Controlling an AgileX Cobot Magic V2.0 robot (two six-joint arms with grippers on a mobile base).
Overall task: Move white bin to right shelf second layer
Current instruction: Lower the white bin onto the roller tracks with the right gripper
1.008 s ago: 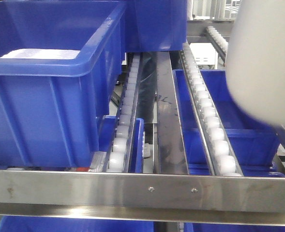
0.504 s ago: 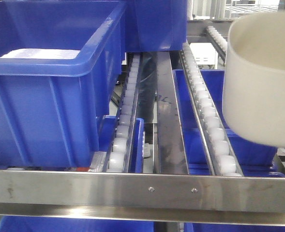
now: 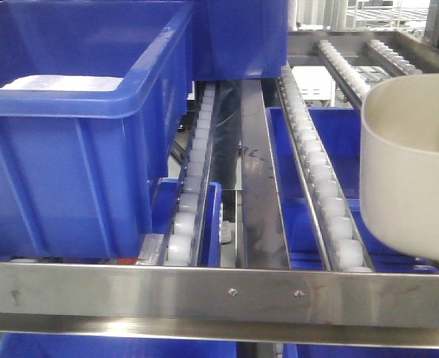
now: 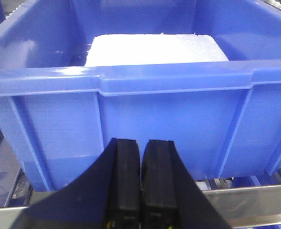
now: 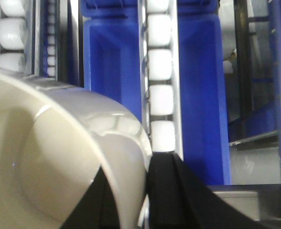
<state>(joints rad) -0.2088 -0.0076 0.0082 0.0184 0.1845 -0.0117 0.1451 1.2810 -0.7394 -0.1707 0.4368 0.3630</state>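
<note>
the cream-white smooth plastic tub [image 3: 411, 168] hangs at the right edge of the front view, above the right shelf second layer [image 3: 338, 224], a stainless steel rack level with sloping tracks of small white rollers. its underside appears to sit just above the flat steel front crossbar [image 3: 219, 294]; whether it touches the rollers cannot be told, because the base runs out of frame.

the right hand [image 5: 133, 200] carries the tub. in the right wrist view its 2 black fingers [image 5: 171, 191] straddle the thin rim, 1 inside the wall and 1 outside, clamped on the wall. the roller track [image 5: 160, 76] runs straight ahead of this hand, away from the camera, with blue crates of the level below visible on both sides of it.

the left hand [image 4: 141, 191] holds nothing. its 2 black pads are pressed together, and it faces the front wall of the large blue rectangular plastic crate [image 4: 130, 109], which holds a white foam-like block [image 4: 154, 47]. this crate occupies the left lane of the same level.

governing relation: the free lane lies directly below and ahead of the right hand, to the right of the centre steel strip [image 3: 258, 186]. the tracks' long axis runs front to back. judgement: the tub must go down onto 2 tracks at once, clear of the crossbar, to sit level. the right arm is the nearer arm; the left arm is well apart from the tub.
</note>
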